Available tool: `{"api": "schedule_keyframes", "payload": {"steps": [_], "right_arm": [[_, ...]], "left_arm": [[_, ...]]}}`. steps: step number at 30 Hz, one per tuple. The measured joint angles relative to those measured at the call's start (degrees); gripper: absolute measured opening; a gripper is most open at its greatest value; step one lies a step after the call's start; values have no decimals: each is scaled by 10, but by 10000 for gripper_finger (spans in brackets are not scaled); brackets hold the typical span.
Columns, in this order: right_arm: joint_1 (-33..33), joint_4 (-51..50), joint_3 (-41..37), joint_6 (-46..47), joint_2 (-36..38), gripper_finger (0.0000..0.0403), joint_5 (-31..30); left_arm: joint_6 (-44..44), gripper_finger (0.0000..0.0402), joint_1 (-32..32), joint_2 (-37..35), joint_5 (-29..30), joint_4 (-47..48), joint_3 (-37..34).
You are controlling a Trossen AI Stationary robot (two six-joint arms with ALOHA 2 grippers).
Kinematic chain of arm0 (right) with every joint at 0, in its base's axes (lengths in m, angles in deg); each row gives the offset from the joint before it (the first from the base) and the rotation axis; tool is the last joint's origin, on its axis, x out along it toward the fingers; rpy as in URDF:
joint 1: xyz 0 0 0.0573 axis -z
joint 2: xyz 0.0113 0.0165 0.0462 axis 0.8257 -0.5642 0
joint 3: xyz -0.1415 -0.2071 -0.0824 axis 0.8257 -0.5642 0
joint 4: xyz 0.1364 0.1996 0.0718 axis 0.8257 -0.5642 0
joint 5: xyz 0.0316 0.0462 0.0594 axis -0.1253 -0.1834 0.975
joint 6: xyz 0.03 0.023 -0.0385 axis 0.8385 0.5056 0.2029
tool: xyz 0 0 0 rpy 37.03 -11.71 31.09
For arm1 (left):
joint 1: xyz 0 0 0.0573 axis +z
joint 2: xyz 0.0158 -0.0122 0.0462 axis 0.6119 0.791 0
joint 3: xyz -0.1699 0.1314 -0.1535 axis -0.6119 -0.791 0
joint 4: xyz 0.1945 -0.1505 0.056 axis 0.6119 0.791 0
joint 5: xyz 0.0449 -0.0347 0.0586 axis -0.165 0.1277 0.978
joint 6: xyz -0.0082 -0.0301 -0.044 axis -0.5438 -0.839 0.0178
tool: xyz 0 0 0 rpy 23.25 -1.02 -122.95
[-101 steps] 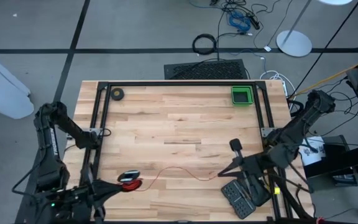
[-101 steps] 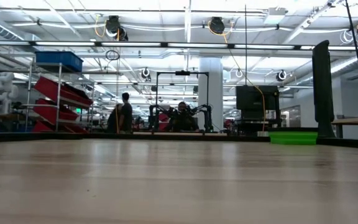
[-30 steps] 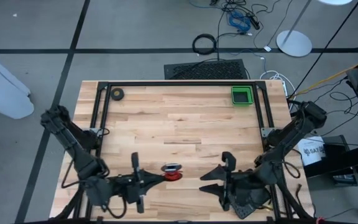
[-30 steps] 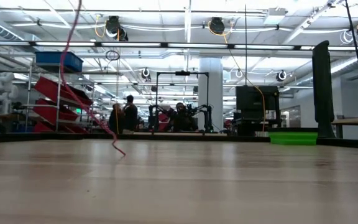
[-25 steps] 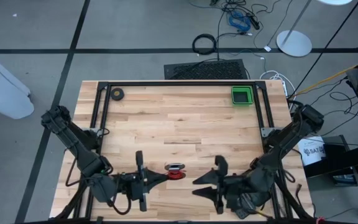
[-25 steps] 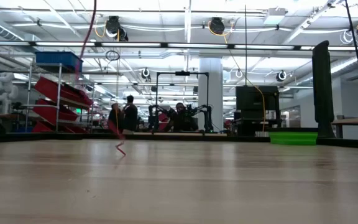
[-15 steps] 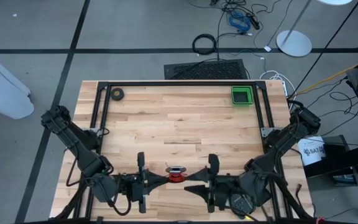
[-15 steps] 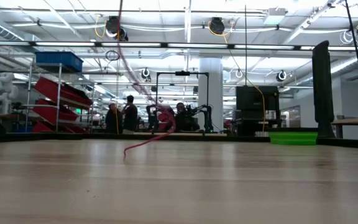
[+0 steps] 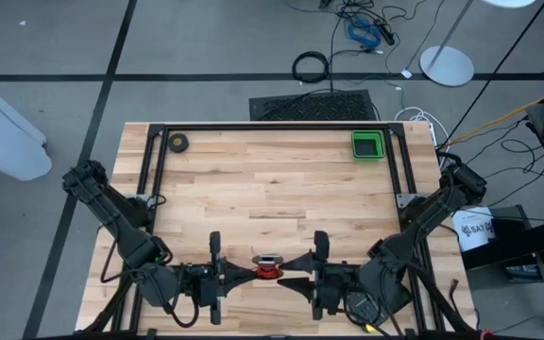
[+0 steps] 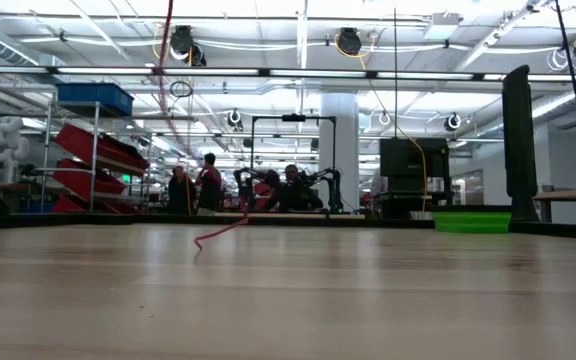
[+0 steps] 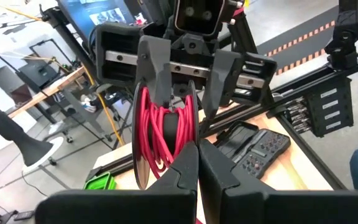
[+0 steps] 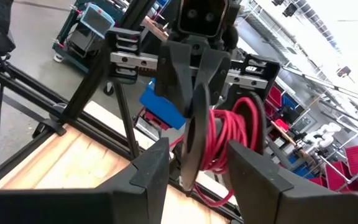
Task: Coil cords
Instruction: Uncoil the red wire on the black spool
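I see the cords (image 9: 267,267) as a small spool of red wire, lifted over the near-centre of the table (image 9: 272,189), between my two arms. My left gripper (image 9: 246,270) comes in from the left with its fingers pressed together on the spool's edge. My right gripper (image 9: 286,267) faces it from the right, its fingers (image 12: 149,168) partly open on either side of the spool's edge; I cannot tell whether they touch it. A loose red tail hangs down and trails on the table. The green tray (image 9: 367,145) sits at the far right corner, the dark tape roll (image 9: 178,143) far left.
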Motion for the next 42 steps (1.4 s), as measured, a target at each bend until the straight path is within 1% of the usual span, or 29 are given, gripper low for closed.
{"api": "schedule_keyframes", "payload": {"steps": [4, 10, 16, 20, 25, 29, 32, 35, 38, 40, 42], "right_arm": [[4, -13, 0, 8, 0, 115, 4], [14, -14, 0, 19, 0, 64, 39], [14, -14, 0, 20, 0, 9, 39], [14, -14, 0, 29, 0, 4, 47], [14, -15, 0, 30, 0, 1, 46], [9, -21, 0, 30, 6, 1, 44], [4, -26, 0, 32, 17, 1, 42], [-4, -42, 0, 33, 29, 0, 35], [-15, -46, 0, 31, 35, 0, 4], [-20, -50, 0, 29, 38, 0, -7], [-22, -50, 0, 29, 39, 0, -8]], "left_arm": [[0, 1, 0, 0, 0, 0, 0], [-9, 1, 0, 0, -3, 1, 0], [-12, 1, 0, 0, -10, 2, 0], [-13, 7, 1, 0, -44, 6, 0], [-6, 48, -8, 0, -49, 3, 0], [7, 85, -25, 0, -21, -4, 0], [19, 103, -36, 0, 2, -13, 0], [37, 108, -50, 0, 36, -26, 0], [37, 109, -56, -1, 65, -30, 0], [31, 110, -55, -1, 77, -30, 0], [5, 110, -48, -1, 75, -28, 0]]}}
